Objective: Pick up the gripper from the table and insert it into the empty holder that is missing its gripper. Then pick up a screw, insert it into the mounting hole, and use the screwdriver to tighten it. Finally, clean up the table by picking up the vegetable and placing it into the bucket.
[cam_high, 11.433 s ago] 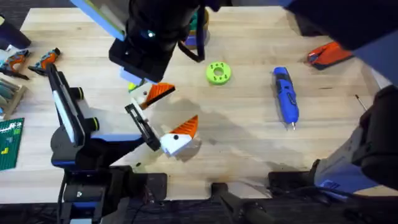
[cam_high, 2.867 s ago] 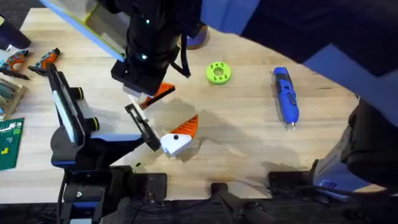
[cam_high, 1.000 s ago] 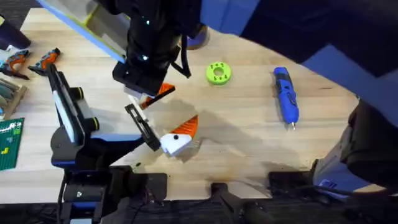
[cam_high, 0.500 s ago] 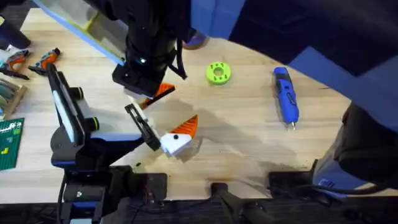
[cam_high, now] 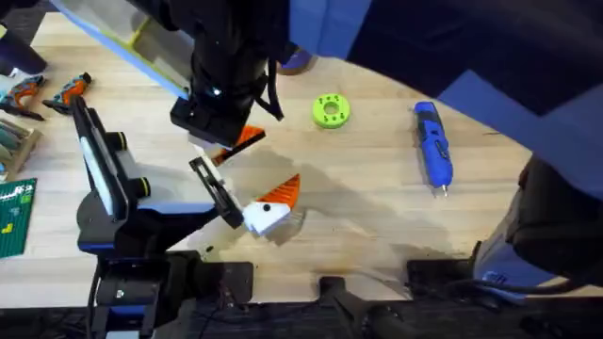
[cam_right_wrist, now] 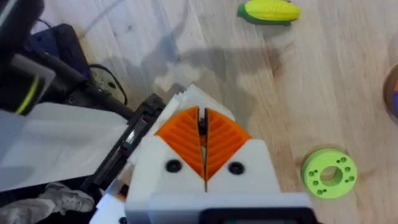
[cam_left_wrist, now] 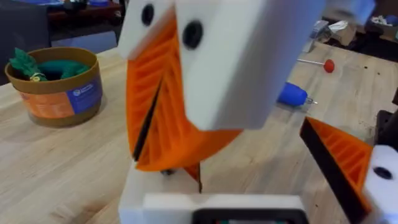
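Insertion step in hand, by my read. Your right gripper point(cam_right_wrist: 202, 127), pads pressed together, hovers at gripper point(cam_high: 243, 138) beside holder point(cam_high: 208, 148). Next: seat wedge fully, then fetch screw.

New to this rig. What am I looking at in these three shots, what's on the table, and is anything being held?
Two robot arms work at a wooden table. One picture comes from a fixed camera overhead. The other two come from a camera on each wrist, looking along that arm's own fingers. The left gripper and right gripper are white with orange ribbed pads, the left wide open, the right pressed shut; I can't make out anything between them. On the table: a blue electric screwdriver, a lime-green disc, a toy corn cob and an orange-brown bucket.
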`<act>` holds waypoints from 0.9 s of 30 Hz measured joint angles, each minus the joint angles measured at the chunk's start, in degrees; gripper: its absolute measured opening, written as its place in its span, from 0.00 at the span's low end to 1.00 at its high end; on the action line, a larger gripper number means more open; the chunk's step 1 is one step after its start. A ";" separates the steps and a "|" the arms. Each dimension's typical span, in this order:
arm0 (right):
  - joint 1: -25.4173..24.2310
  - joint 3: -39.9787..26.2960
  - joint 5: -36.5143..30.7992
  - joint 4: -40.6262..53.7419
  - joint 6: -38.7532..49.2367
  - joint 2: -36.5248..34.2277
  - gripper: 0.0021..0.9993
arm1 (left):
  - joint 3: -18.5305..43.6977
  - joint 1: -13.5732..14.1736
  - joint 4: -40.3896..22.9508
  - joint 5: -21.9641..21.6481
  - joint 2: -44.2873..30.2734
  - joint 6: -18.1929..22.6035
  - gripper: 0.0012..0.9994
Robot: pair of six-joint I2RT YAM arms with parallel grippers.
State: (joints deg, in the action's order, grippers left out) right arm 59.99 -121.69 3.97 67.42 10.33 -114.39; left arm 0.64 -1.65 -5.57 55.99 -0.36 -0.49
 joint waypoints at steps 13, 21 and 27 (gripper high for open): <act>-0.22 0.00 0.00 0.24 0.83 0.00 0.00 | 0.00 0.00 -0.01 0.00 0.00 -0.02 0.99; -0.27 0.00 0.01 0.76 0.85 0.00 0.00 | 0.00 0.00 -0.01 0.01 -0.01 -0.20 0.99; -0.60 0.00 0.31 0.93 0.85 0.00 0.00 | 0.00 0.00 0.01 0.01 0.00 -0.13 0.99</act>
State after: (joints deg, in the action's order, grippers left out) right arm 59.39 -121.69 4.28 68.34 11.18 -114.39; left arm 0.64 -1.65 -5.56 55.99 -0.36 -0.62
